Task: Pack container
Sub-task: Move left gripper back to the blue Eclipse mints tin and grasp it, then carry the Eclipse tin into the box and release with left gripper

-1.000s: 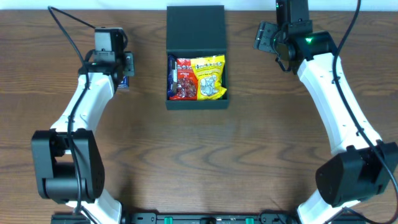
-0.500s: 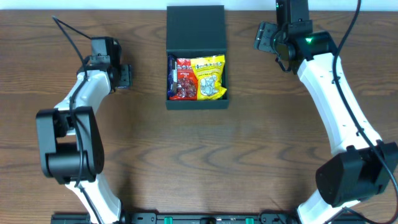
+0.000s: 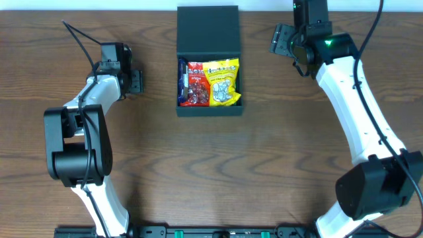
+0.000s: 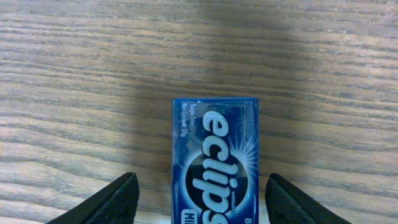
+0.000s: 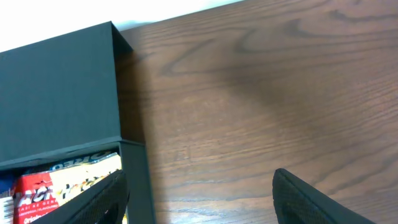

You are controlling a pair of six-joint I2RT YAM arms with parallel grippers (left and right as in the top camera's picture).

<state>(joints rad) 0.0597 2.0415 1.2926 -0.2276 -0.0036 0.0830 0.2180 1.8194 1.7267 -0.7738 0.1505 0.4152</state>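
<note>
The container (image 3: 209, 110) is a dark box standing open at the table's far middle, with its lid (image 3: 207, 30) laid back. Inside lie a red packet (image 3: 196, 84), a yellow packet (image 3: 222, 82) and a blue item (image 3: 181, 78) against the left wall. A blue Eclipse gum packet (image 4: 214, 155) lies flat on the wood between the open fingers of my left gripper (image 4: 200, 186), untouched. In the overhead view my left gripper (image 3: 133, 81) sits left of the container and hides the gum. My right gripper (image 3: 280, 39) is open and empty, right of the lid (image 5: 56, 93).
The wooden table (image 3: 218, 172) runs to a white far edge (image 5: 186, 9) just behind the lid. The container's right wall (image 5: 134, 180) is close to my right gripper's left finger.
My left arm has swung and its gripper has turned and come down over the gum packet, which showed beside it a second ago. The right arm and container have not moved.
</note>
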